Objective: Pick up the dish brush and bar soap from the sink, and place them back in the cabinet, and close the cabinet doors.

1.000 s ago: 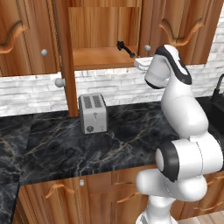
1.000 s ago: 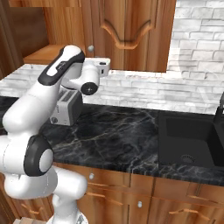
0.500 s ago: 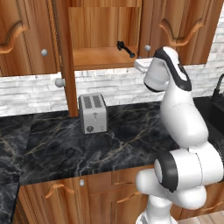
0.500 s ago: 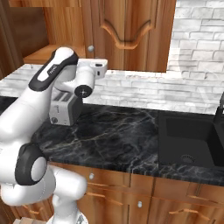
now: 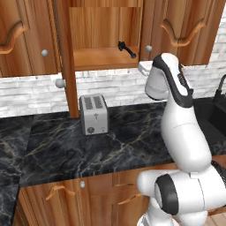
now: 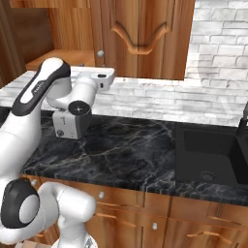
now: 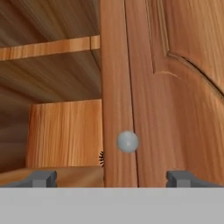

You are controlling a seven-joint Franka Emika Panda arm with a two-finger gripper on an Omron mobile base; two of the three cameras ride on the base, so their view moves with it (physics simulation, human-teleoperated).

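- Two-finger claw (image 7: 112, 178) spread wide, nothing between the dark tips; it sits just in front of the reddish-brown wooden upper wall cabinet (image 5: 106, 57), at the right edge of the opening.
- Slim black dish brush (image 5: 126, 49) lies on the wooden shelf inside, near the right end, head toward the back and handle toward the front; just left of the claw, not touching. In the hand view only a sliver of its bristles (image 7: 102, 159) peeks past the door edge.
- Round silver knob (image 7: 127, 141) on the right arched-panel cabinet door (image 7: 175, 87) is dead ahead between the tips; that door's edge blocks most of the brush.
- Left cabinet door (image 5: 64, 53) stands swung open, edge-on.
- Silver two-slot toaster (image 5: 93, 114) on the black marble counter (image 5: 123, 145) below the opening.
- Black sink basin (image 6: 208, 155) well off to the right; bar soap can't be made out.
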